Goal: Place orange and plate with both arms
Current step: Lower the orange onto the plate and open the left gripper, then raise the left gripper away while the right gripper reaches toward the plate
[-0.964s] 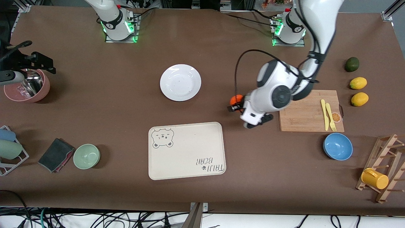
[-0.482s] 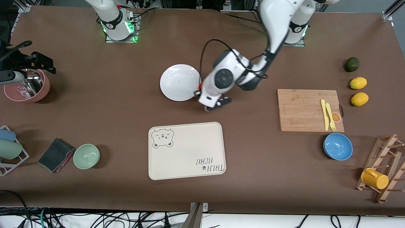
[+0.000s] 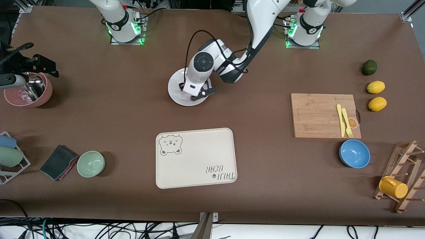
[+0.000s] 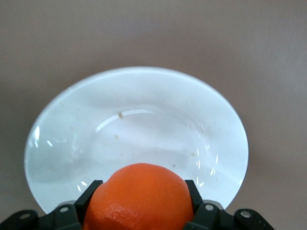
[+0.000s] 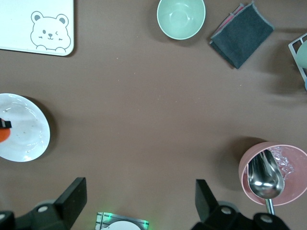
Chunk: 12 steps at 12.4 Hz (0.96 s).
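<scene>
L gripper [image 3: 196,93] hangs over the round glossy white plate [image 3: 176,87], jaws clamped on the small bright orange-red round fruit [image 4: 139,196]; in the L wrist view the fruit sits between the two black fingers [image 4: 88,194], above the plate's rim portion closest to the gripper. In the front view the L arm's wrist covers the fruit, so it can't be seen there. Plate lies on the brown counter [image 3: 99,109] at approx. 12 o'clock from the rectangular cream bear-print tray [image 3: 196,157], apart from it. R arm waits up high; R gripper [image 5: 139,201] w/ jaws wide apart, looking down on the counter's R-arm end: pink bowl w/ a metal scoop [image 5: 273,175], pale green bowl [image 5: 181,18], dark grey folded cloth [image 5: 242,33]. The same view catches the plate [image 5: 29,132] w/ a sliver of the fruit [image 5: 3,135] over it. Toward the L arm's end: wooden cutting board [image 3: 318,116] carrying a yellow plastic knife and fork [image 3: 344,120], blue bowl [image 3: 354,153] at approx. 5 o'clock from the board.
</scene>
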Tool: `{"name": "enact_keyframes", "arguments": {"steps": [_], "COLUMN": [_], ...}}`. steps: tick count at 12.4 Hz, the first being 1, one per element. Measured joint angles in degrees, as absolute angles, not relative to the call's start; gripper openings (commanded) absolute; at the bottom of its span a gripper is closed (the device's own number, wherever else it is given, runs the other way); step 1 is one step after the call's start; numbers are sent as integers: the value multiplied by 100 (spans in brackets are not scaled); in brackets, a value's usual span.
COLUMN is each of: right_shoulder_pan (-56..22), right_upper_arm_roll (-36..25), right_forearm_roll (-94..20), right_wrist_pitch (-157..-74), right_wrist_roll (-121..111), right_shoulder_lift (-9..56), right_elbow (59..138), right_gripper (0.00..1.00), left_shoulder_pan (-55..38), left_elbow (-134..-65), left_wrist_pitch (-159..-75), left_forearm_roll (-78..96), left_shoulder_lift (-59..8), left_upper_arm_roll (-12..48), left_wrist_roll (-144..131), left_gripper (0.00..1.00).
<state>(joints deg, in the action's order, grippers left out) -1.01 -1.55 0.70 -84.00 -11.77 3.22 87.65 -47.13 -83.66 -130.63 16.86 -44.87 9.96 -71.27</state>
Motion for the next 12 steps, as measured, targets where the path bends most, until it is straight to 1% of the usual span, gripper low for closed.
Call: {"name": "enact_keyframes", "arguments": {"steps": [1,2,3,4,6,10,11,12], "right_shoulder_pan": [-101,-101,-101,-101,-101,-99,-98,-97], "right_upper_arm_roll": [-155,-155,-155,-155,-155,-156,-157,-158], "right_forearm_roll": [70,70,70,70,67,-305,-435,-534], "right_wrist_pitch": [-8400,-8400,-8400,-8401,-8403,-8452,-8470,-8467], "right_wrist_roll": [-1177,-1177,-1177,-1177,-1177,-1177,-1177,-1177], "right_shoulder_lift": [322,322,322,322,322,336,349,388], "right_elbow": [8765,8765,8765,8766,8766,8766,8768,8772], "right_gripper": [100,100,100,100,100,100,100,100], "left_shoulder_pan": [-4823,-4928,-5014,-5051,-5052,-5052,-5037,-4985], "left_elbow": [-8343,-8337,-8330,-8321,-8249,-7942,-7793,-7661], "left_wrist_pitch": [-13063,-13063,-13095,-13180,-13254,-13114,-12826,-12369], "left_forearm_roll": [1686,1682,1675,1672,1669,1665,1664,1662], "left_shoulder_lift": [-4566,-4660,-4768,-4868,-4964,-4854,-4737,-4540], "left_upper_arm_roll": [965,916,851,812,762,476,328,196], "left_wrist_roll": [-7155,-7159,-7159,-7158,-7156,-7156,-7156,-7156], "left_gripper": [13,22,59,100,100,100,100,100]}}
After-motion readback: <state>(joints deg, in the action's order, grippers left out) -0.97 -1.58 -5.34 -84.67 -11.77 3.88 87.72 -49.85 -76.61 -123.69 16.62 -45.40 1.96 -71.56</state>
